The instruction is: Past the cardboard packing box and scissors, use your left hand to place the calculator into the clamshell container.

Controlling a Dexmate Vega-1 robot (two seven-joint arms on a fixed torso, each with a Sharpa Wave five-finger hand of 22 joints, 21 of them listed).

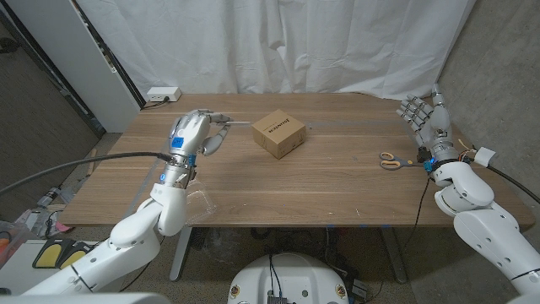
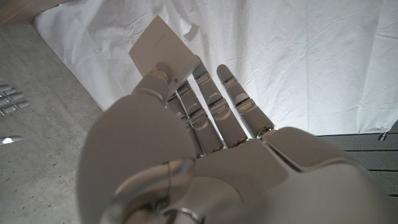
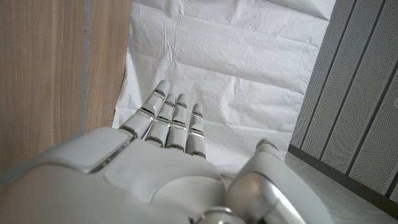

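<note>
Calculator [image 2: 163,52], a pale flat slab seen from its plain side, was pinched at its lower edge between the thumb and the straight fingers [image 2: 214,109] of the left hand [image 1: 192,135], raised above the wooden table [image 1: 337,181] just left of the cardboard packing box [image 1: 279,133]. Right hand [image 1: 429,122] stood at the table's far right edge with its fingers [image 3: 176,118] released and held nearly straight, holding nothing, and the orange-handled scissors [image 1: 395,161] lay just beside its wrist.
</note>
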